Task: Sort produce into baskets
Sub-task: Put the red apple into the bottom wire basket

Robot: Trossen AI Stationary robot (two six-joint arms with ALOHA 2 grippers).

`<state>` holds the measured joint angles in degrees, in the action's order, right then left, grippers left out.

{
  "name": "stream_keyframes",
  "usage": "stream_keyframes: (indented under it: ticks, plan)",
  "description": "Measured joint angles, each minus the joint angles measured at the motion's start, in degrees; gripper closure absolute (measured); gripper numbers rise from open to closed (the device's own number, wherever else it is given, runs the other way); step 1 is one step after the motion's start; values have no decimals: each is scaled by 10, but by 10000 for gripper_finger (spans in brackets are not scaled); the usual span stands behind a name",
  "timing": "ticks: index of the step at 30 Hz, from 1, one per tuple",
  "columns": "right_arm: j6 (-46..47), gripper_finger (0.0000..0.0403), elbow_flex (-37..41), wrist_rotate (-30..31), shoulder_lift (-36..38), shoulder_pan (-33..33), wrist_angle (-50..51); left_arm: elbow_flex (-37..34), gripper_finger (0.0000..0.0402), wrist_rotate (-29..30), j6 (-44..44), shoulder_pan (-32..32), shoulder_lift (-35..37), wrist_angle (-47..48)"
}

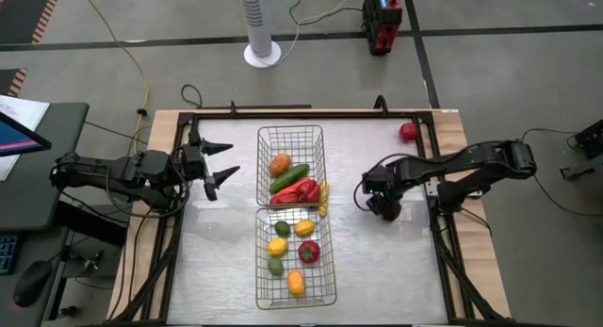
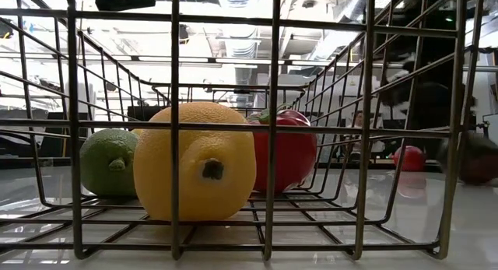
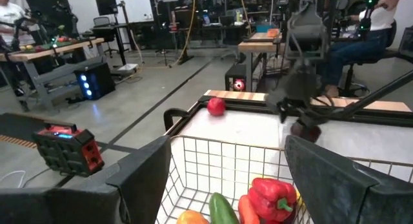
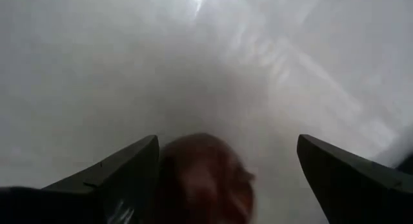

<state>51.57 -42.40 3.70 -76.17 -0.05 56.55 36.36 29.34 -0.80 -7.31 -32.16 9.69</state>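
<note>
Hovering low over the desk (image 1: 377, 261) on the right side, the right end effector (image 1: 384, 210) is standing with its fingers (image 4: 116, 175) wide apart, nothing clamped yet. In the right wrist view a dark-red apple (image 4: 203, 179) is lying on the desk just between the two fingers — whether they are touching it I cannot tell. The left end effector (image 1: 224, 169) is waiting on the left of the desk, raised, pointing toward the baskets; its fingers are apart too & holding nothing.

Two wire baskets are sitting end to end in the middle of the desk. The far basket (image 1: 290, 131) is holding an orange (image 1: 280, 164), a green cucumber (image 1: 289, 178) & red peppers (image 1: 296, 192), w/ a yellow banana (image 1: 323, 197) at its right wall. The near basket (image 1: 296, 299) is holding limes (image 1: 282, 229), lemons (image 1: 277, 246) & a red pepper (image 1: 309, 252).

One more red apple (image 1: 408, 132) is lying alone near the far right corner of the desk — well apart from both baskets.
</note>
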Motion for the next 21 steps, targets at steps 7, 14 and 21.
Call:
stream_keyframes:
  ticks: [7,14,21]
  plan:
    - [74,10,30,55,0,72,-21,0,110,0,5,0,0,0]
    - [82,10,26,68,0,80,-21,0,110,0,14,0,0,-1]
    - [83,10,-18,119,0,99,11,0,110,0,9,0,0,-1]
